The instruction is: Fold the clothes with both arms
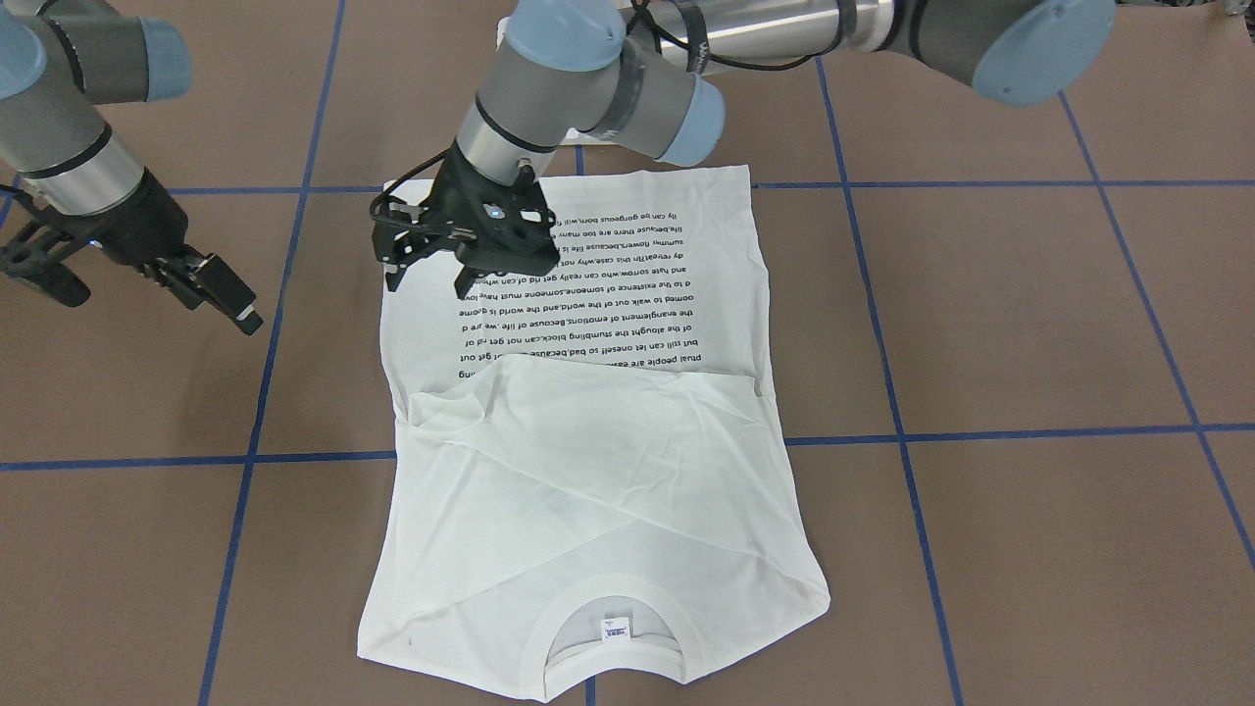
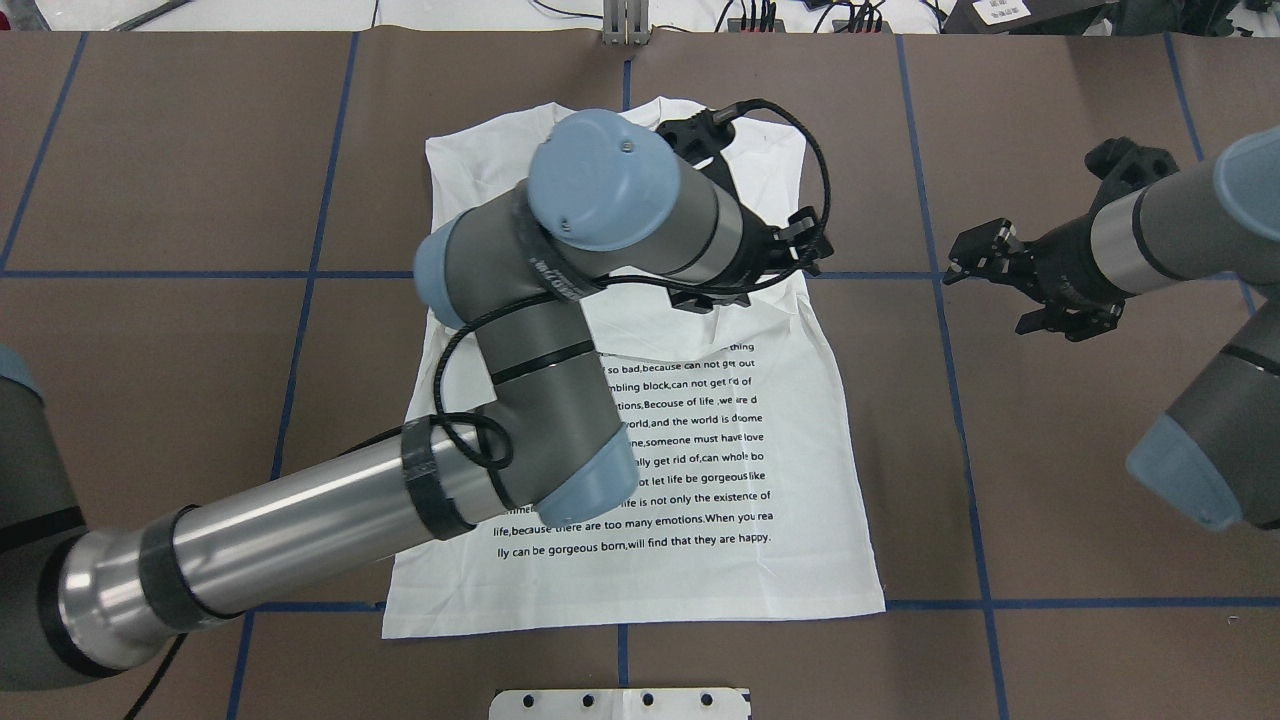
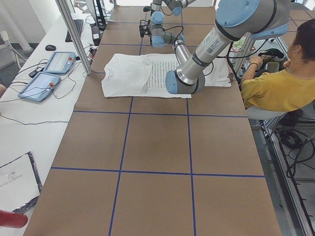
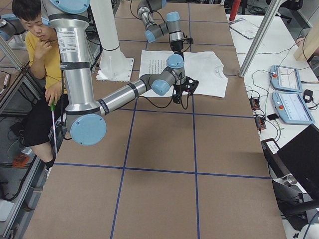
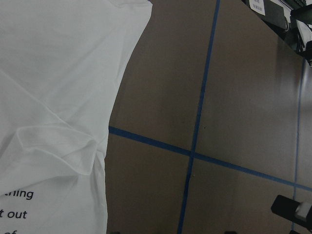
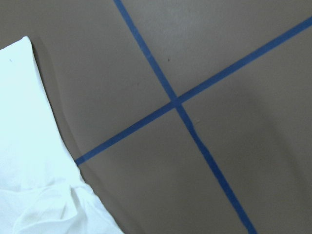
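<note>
The white long-sleeved T-shirt (image 1: 608, 471) lies flat on the brown table, printed text up. Both sleeves are folded across the chest, and the collar (image 1: 610, 628) with its neck label points away from me. It also shows in the overhead view (image 2: 720, 440). My left gripper (image 1: 429, 279) hovers open and empty high above the shirt's edge on my right side, beside the text block. Its wrist view shows that shirt edge (image 5: 58, 97) and bare table. My right gripper (image 1: 211, 294) is open and empty above bare table, well clear of the shirt, and also shows in the overhead view (image 2: 1000, 290).
Blue tape lines (image 1: 980, 431) grid the brown table. A white base plate (image 2: 620, 703) sits at my edge. An operator in yellow (image 3: 275, 83) sits beside the table near my base. Tablets (image 4: 289, 94) lie on the white bench on the far side.
</note>
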Available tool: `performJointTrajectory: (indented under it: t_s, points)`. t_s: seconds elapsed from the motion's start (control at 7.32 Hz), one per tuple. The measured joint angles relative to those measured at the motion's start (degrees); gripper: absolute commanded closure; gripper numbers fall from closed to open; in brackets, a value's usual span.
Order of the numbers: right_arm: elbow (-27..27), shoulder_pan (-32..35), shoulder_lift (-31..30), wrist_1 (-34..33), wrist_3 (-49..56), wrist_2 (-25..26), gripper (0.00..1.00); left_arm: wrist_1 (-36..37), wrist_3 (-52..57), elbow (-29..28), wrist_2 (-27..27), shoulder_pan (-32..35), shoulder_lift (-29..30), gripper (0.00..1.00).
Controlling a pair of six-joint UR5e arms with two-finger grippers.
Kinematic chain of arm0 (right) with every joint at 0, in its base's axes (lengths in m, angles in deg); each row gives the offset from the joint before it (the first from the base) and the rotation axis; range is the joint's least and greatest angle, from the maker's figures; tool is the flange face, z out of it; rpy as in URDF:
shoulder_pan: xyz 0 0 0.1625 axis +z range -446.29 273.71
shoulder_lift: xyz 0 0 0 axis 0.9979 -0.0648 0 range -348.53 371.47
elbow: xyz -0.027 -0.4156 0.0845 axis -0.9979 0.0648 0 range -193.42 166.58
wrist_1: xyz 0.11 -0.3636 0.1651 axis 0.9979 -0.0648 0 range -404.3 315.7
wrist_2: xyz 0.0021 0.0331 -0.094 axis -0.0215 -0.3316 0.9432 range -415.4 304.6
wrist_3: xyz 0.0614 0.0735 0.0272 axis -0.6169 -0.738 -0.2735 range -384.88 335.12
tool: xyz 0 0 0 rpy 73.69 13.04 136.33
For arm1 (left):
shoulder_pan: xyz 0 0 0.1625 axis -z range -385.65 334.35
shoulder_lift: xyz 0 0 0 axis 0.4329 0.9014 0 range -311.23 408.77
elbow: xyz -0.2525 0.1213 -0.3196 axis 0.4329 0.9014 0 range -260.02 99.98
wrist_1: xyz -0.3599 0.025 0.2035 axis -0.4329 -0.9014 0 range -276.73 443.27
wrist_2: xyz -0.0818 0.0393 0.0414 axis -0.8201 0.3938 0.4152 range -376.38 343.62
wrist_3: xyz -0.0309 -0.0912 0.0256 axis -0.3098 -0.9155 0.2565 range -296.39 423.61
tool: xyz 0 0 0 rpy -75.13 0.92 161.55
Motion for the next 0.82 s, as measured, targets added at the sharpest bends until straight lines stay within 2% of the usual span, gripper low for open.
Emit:
performJointTrajectory:
  t_s: [0.41,0.55,0.82]
  points:
    - [-7.1,-15.3,-4.8,-0.4,-7.9,9.8,0.01,3.2,13.3,14.1,-3.0,4.5,-16.5,0.24]
    - [-9.4,-21.6,-7.4,-0.5,-11.8,14.7,0.02,3.6,16.6,16.7,-4.4,6.1,-20.6,0.24]
    - [-11.8,-33.1,-10.3,-0.7,-20.8,23.7,0.05,3.7,18.8,18.3,-6.2,7.8,-24.1,0.24]
